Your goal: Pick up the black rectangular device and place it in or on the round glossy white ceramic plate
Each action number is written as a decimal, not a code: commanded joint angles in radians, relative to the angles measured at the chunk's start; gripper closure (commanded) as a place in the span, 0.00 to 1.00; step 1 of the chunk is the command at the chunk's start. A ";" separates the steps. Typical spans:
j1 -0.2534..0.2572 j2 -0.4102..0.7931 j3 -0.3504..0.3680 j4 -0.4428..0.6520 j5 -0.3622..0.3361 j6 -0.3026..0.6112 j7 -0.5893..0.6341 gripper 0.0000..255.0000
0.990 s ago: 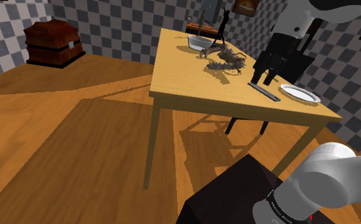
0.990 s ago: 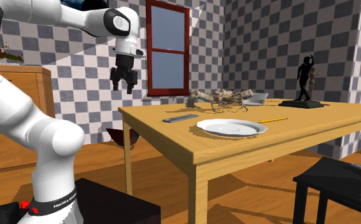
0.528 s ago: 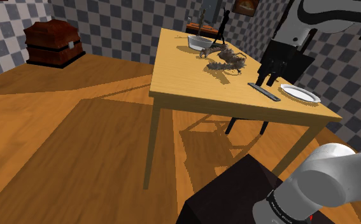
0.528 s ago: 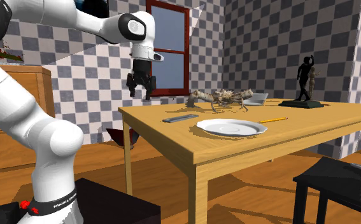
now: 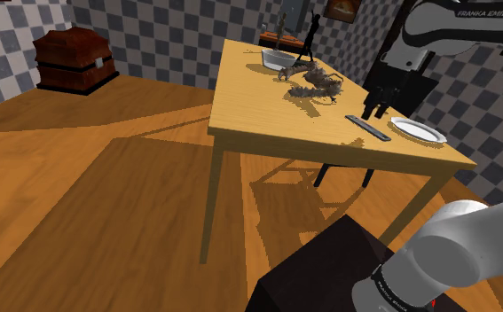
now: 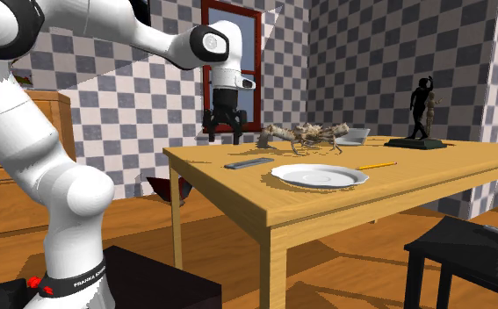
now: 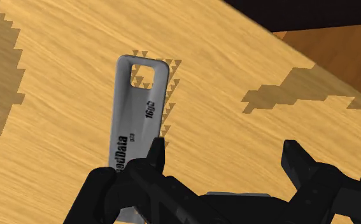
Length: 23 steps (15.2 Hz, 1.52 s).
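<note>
Hovering with fingers apart, the gripper [image 7: 225, 149] hangs above the grey device [image 7: 138, 108], which lies flat on the table [image 5: 258, 97]. In the shoulder view, the plate [image 5: 418, 130] sits near it at three o'clock.

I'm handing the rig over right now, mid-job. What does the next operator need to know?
The gripper is open and empty; it hovers over the table near the device.
The device, a flat grey stick, lies on the table beside the plate, not touching it.
The plate is white with nothing on it.
Done: nothing grasped yet.
Left: centre over the device, descend, grasp, lift, set it on the plate.
</note>
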 commanded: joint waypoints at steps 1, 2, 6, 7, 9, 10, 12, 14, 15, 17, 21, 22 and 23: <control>-0.003 0.050 -0.037 0.029 -0.013 0.031 -0.046 0.00; -0.004 0.075 -0.056 0.046 -0.018 0.044 -0.069 0.00; -0.007 0.169 -0.121 0.112 -0.021 0.088 -0.151 0.00; -0.008 0.168 -0.122 0.098 -0.022 0.102 -0.151 0.00; -0.010 0.168 -0.125 0.071 -0.024 0.128 -0.150 0.00; -0.010 0.168 -0.127 0.058 -0.025 0.142 -0.150 0.00; -0.012 0.169 -0.130 0.032 -0.027 0.169 -0.149 0.00; -0.013 0.171 -0.133 0.013 -0.028 0.190 -0.149 0.00; -0.013 0.171 -0.133 0.013 -0.028 0.190 -0.149 0.00; -0.013 0.171 -0.133 0.013 -0.028 0.190 -0.149 0.00; -0.012 0.171 -0.133 0.013 -0.028 0.190 -0.149 0.00; -0.012 0.171 -0.133 0.013 -0.028 0.190 -0.149 1.00; -0.012 0.171 -0.133 0.013 -0.028 0.190 -0.149 1.00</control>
